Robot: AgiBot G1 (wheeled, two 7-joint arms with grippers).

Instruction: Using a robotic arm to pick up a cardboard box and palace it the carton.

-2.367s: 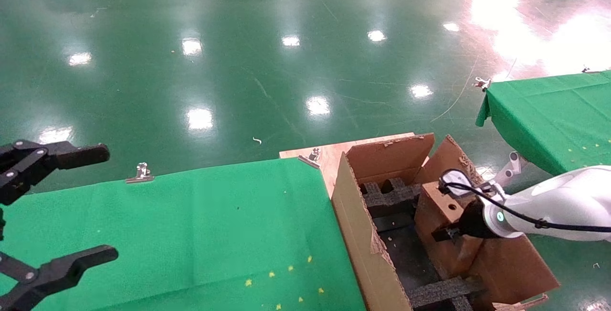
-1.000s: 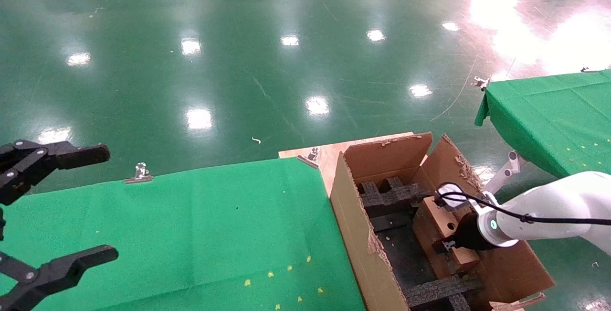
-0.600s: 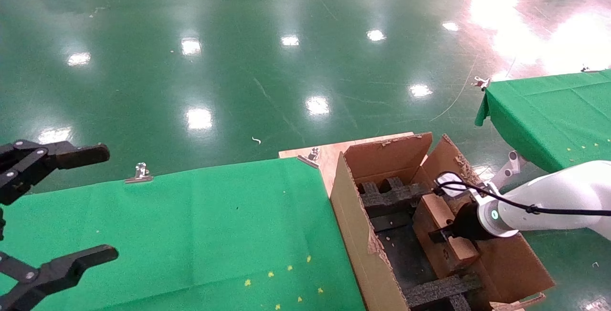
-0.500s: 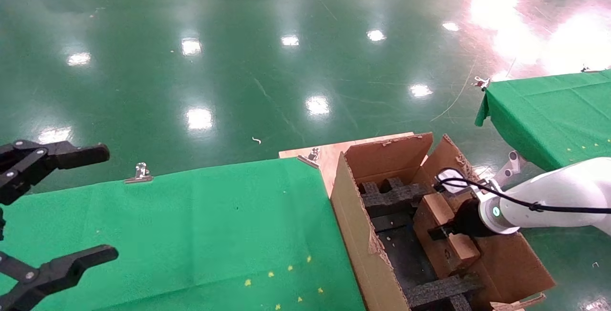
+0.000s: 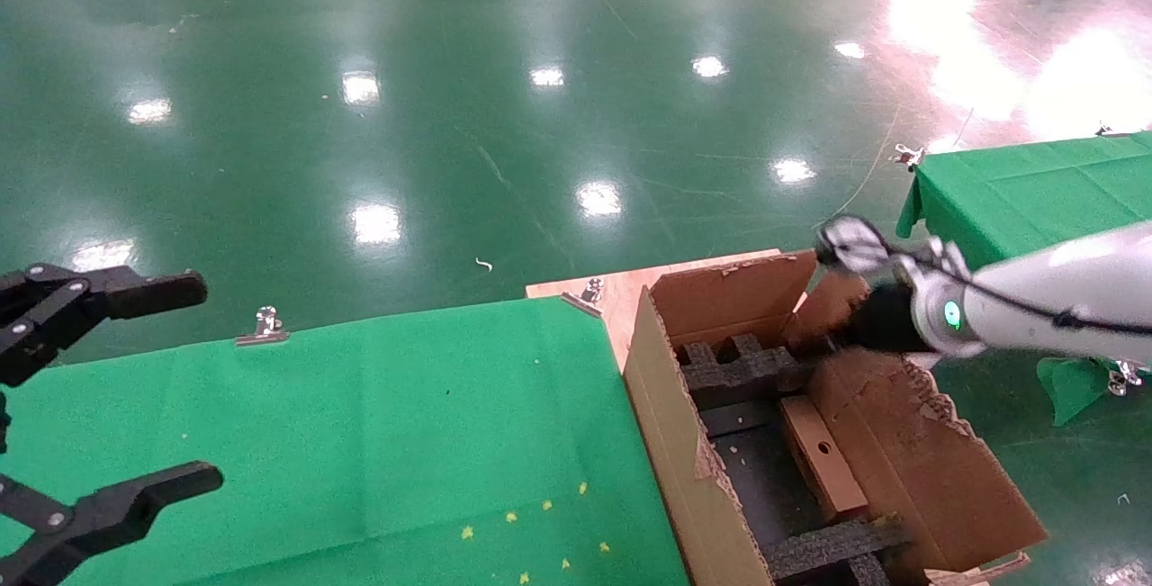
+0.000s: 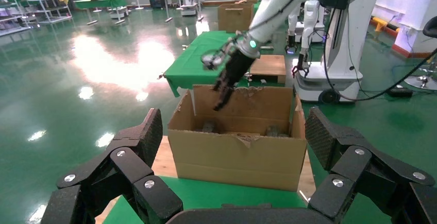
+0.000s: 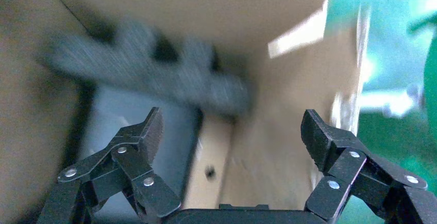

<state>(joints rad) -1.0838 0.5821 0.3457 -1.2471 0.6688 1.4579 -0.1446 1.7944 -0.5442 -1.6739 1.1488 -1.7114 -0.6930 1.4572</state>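
Note:
The small cardboard box (image 5: pixel 817 458) with a round hole lies inside the large carton (image 5: pixel 670 442), along its right wall between the black foam inserts (image 5: pixel 740 372). My right gripper (image 5: pixel 841 338), on the white arm (image 5: pixel 1053 302), is open and empty, raised above the carton's far right corner. In the right wrist view the open right gripper (image 7: pixel 232 131) looks down on the box (image 7: pixel 212 152), well apart from it. My left gripper (image 5: pixel 209 379) is open and empty at the far left over the green table. The left wrist view shows the carton (image 6: pixel 237 154) and the right gripper (image 6: pixel 224 87) above it.
The green-clothed table (image 5: pixel 360 424) lies left of the carton, held by metal clips (image 5: pixel 265 327). A bare wooden board (image 5: pixel 621 293) shows at the carton's far corner. A second green table (image 5: pixel 1035 199) stands at the right. The carton's torn right flap (image 5: pixel 918 442) leans outward.
My right gripper lowered the box into the carton, let go of it, and rose up and back toward the carton's far right corner. The left arm has not moved.

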